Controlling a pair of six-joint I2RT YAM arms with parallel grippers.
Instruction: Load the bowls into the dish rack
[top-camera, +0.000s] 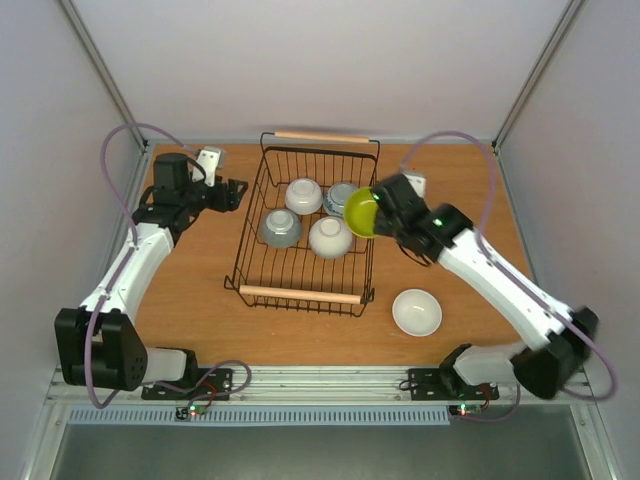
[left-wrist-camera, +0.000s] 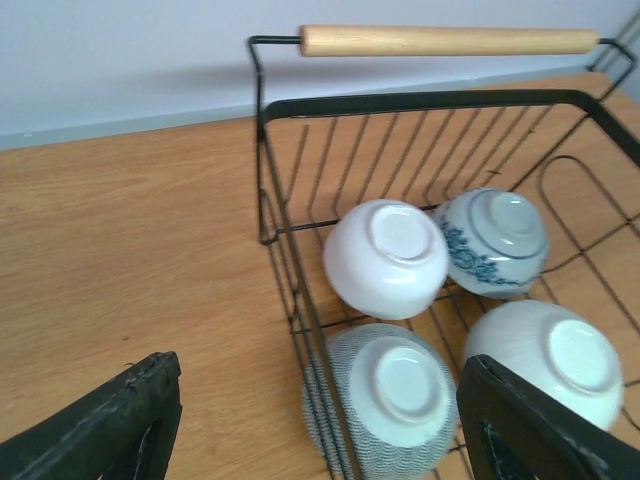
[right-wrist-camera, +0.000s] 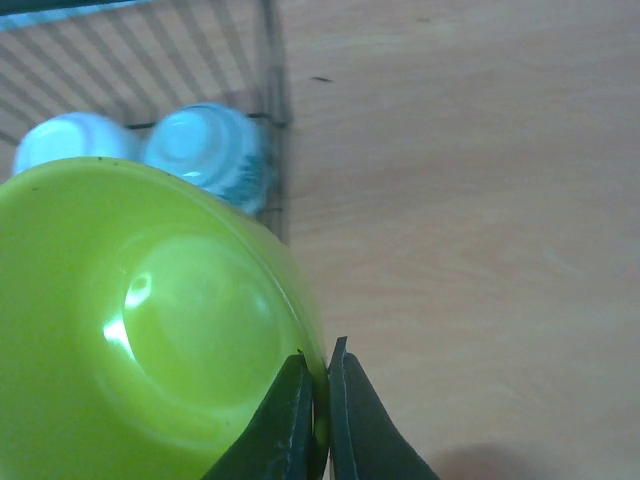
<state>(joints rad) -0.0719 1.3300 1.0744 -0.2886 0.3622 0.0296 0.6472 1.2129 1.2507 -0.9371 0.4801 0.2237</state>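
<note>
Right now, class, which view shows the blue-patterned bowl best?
The left wrist view: the blue-patterned bowl lies upside down in the dish rack, close and sharp. The top view shows it small, partly behind the yellow-green bowl; the right wrist view, blurred.

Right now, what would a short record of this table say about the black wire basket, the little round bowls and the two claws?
Rack: black wire dish rack with wooden handles, centre of table
Inside rack: four upside-down bowls: far white bowl, near white bowl, blue-patterned bowl, grey bowl
Right gripper: shut on rim of yellow-green bowl, at rack's right edge
Left gripper: open, empty, left of rack
Not loaded: upright white bowl on table, right of rack
</note>
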